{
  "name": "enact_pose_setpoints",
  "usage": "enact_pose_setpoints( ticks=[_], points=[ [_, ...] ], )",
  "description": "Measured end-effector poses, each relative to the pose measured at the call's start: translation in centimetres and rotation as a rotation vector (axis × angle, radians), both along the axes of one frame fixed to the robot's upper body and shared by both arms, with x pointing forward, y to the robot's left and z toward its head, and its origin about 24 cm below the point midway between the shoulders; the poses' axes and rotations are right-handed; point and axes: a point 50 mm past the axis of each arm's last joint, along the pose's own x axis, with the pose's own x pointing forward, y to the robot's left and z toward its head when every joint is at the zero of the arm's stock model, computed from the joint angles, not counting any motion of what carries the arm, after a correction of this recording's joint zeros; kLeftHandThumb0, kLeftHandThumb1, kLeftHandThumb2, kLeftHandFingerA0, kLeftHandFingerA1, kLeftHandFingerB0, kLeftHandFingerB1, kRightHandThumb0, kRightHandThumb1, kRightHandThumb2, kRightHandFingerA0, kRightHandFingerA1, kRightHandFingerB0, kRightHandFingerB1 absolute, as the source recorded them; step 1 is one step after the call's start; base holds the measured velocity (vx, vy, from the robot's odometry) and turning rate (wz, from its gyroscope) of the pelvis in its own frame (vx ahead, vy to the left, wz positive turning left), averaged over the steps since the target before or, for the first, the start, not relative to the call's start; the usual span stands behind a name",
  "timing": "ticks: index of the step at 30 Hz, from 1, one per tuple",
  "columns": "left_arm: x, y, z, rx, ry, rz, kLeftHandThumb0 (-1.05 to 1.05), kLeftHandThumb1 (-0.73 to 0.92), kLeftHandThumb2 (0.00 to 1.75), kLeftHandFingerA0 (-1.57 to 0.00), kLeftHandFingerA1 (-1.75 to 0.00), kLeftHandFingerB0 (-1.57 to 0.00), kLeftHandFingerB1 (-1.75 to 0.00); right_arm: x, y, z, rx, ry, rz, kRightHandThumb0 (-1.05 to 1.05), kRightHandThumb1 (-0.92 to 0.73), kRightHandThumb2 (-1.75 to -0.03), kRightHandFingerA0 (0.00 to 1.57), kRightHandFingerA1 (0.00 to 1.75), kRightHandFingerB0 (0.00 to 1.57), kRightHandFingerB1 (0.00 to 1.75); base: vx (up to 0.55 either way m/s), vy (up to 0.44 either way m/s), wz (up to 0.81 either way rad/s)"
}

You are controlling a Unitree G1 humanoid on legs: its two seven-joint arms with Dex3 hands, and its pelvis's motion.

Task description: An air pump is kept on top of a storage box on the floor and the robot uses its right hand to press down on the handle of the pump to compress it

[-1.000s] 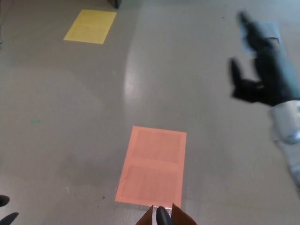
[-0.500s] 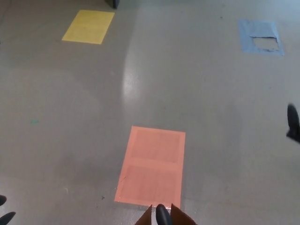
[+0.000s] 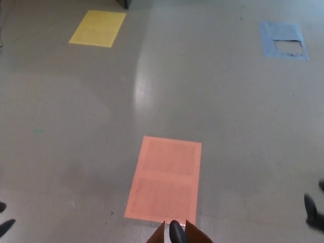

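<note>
Fingertips point(image 3: 313, 211) of your robot's right hand point(image 3: 315, 212) show as dark shapes at the lower right edge of the head view, most of the hand cut off by the frame. You cannot tell from this sliver whether the hand is spread or closed, and it touches nothing you can see. At the opposite corner, two black tips of the left hand point(image 3: 5, 223) poke in from the lower left edge, one above the other, and here too you cannot tell how the fingers are set.

Between the two hands, at the bottom centre, you see a rounded black pump handle point(image 3: 176, 232) rising between two brown flaps of the storage box point(image 3: 195, 234), only the top of each in view. Both hands are well apart from the handle.

Just beyond the box, an orange rectangle point(image 3: 164, 178) lies flat on the grey floor point(image 3: 228, 111), its near edge just beside the flaps. Farther out, a yellow rectangle point(image 3: 97, 28) sits at the upper left, and a blue patch point(image 3: 282, 39) with a torn, pale middle sits at the upper right. A soft streak of light point(image 3: 143, 86) runs down the floor between them.
</note>
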Motion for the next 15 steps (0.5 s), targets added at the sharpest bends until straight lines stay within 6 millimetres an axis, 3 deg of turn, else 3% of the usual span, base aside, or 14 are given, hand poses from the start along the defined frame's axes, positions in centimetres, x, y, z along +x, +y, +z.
enact_pose_setpoints(
  ticks=[4, 15],
  points=[
    [0.32, 0.48, 0.72, 0.014, -0.017, 0.006, -0.77, 0.78, 0.64, -0.2, -0.29, -0.22, -0.29, -0.79, -0.64, -0.54, -0.01, 0.082, 0.015, -0.76, -0.87, -1.11, 0.05, 0.25, 0.05, 0.19, 0.0, 0.0, 0.0],
    [0.02, 0.69, 0.61, 0.005, -0.019, 0.025, -0.78, 0.77, 0.63, -0.22, -0.3, -0.24, -0.3, -0.28, -0.14, -0.4, -0.023, 0.129, 0.088, -0.78, -0.87, -1.11, 0.07, 0.28, 0.06, 0.17, 0.0, 0.0, 0.0]
  ],
)
